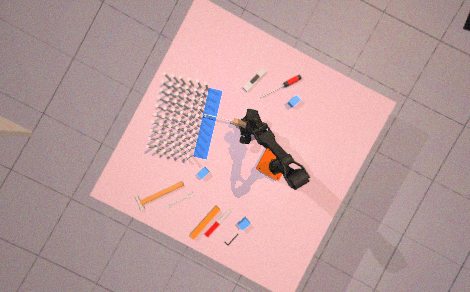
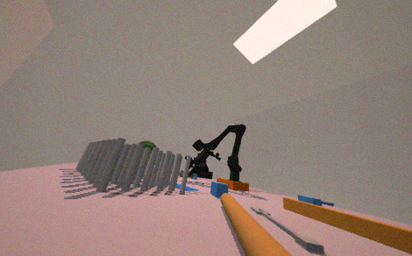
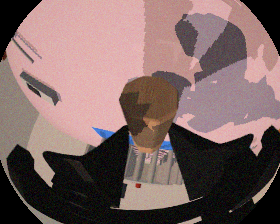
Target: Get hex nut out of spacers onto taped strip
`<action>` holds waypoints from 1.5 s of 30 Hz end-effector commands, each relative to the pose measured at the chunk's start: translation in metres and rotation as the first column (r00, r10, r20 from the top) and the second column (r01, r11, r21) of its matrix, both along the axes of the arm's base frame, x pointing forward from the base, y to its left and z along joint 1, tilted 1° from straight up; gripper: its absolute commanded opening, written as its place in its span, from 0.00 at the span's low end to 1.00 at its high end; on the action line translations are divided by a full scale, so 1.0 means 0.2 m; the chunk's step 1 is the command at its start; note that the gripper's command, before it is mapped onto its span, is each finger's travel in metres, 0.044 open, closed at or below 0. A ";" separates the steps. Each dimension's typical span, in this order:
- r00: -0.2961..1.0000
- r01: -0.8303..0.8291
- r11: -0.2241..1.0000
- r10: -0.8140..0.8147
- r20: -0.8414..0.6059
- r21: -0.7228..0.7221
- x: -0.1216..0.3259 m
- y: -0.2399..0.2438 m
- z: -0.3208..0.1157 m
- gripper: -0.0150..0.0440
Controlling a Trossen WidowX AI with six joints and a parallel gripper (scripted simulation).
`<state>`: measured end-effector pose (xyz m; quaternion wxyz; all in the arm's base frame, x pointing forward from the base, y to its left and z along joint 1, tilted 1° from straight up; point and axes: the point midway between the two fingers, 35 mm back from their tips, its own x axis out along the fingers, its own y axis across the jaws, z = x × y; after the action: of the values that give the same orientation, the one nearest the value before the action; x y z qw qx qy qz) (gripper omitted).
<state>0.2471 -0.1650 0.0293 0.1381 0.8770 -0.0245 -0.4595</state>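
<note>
My claw (image 1: 240,123) (image 2: 190,164) (image 3: 148,128) pinches a faceted brown handle (image 1: 238,121) (image 3: 150,97), its thin pale shaft (image 1: 222,119) reaching over the smooth blue tape (image 1: 205,140) (image 2: 188,188) (image 3: 103,133) to the edge of the spacers (image 1: 178,110) (image 2: 110,167) (image 3: 153,171). Those slim grey posts stand beyond the tape from me; I cannot make out the nut or its place relative to my claw.

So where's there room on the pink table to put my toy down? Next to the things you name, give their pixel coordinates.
From the top view, there looks to be room above the blue strip (image 1: 215,100) (image 2: 187,188) (image 3: 103,133), left of the pale grey tool (image 1: 261,74) (image 3: 41,87), and right of the red screwdriver (image 1: 292,80) (image 3: 4,56). It's crowded among the spacers (image 1: 178,120) (image 2: 110,167) (image 3: 153,170) and from the hammer (image 1: 162,192) (image 2: 251,228) to the orange bar (image 1: 205,222) (image 2: 351,221).
</note>
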 end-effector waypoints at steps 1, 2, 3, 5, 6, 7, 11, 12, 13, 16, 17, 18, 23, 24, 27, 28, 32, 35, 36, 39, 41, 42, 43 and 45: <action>1.000 -0.003 1.000 0.003 0.010 -0.006 -0.03 -0.01 0.03 0.25; 1.000 -0.004 1.000 0.004 0.010 -0.006 -0.05 -0.01 0.03 0.25; 1.000 -0.004 1.000 0.004 0.009 -0.006 -0.07 -0.01 0.03 0.25; 1.000 -0.004 1.000 0.004 0.008 -0.006 -0.12 -0.01 0.04 0.25; 1.000 -0.004 1.000 0.004 0.008 -0.006 -0.14 -0.01 0.04 0.25; 1.000 -0.004 1.000 0.004 0.008 -0.006 -0.16 -0.01 0.04 0.25; 1.000 -0.005 1.000 0.005 0.008 -0.006 -0.19 -0.01 0.05 0.25; 1.000 -0.005 1.000 0.005 0.008 -0.006 -0.18 -0.01 0.06 0.25; 1.000 -0.005 1.000 0.005 0.008 -0.006 -0.18 -0.01 0.07 0.25; 1.000 -0.005 1.000 0.005 0.008 -0.006 -0.16 -0.03 0.13 0.25; 1.000 -0.005 1.000 0.005 0.009 -0.007 -0.16 -0.03 0.16 0.25; 1.000 -0.005 1.000 0.005 0.009 -0.007 -0.15 -0.04 0.18 0.25; 1.000 -0.005 1.000 0.005 0.009 -0.007 -0.14 -0.05 0.30 0.25; 1.000 -0.005 1.000 0.005 0.010 -0.007 -0.13 -0.05 0.32 0.25; 1.000 -0.005 1.000 0.005 0.010 -0.007 -0.13 -0.05 0.40 0.25; 1.000 -0.004 1.000 0.004 0.010 -0.007 -0.13 -0.05 0.42 0.25; 1.000 -0.003 1.000 0.003 0.010 -0.007 -0.13 -0.05 0.52 0.25; 1.000 -0.002 1.000 0.002 0.010 -0.007 -0.14 -0.04 0.59 0.25; 1.000 -0.002 1.000 0.002 0.010 -0.006 -0.14 -0.04 0.62 0.25; 1.000 -0.001 1.000 0.002 0.010 -0.006 -0.15 -0.02 0.69 0.25; 1.000 -0.015 1.000 0.015 0.000 0.004 -0.13 -0.02 0.61 0.25; 1.000 -0.026 1.000 0.026 0.000 0.004 -0.12 -0.01 0.61 0.25; 0.999 -0.040 0.999 0.040 0.000 0.003 -0.10 0.01 0.61 0.25; 0.998 -0.067 0.998 0.067 0.000 0.003 -0.07 0.04 0.62 0.25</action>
<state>0.2258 -0.1633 0.1527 0.1473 0.8773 -0.0068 -0.4567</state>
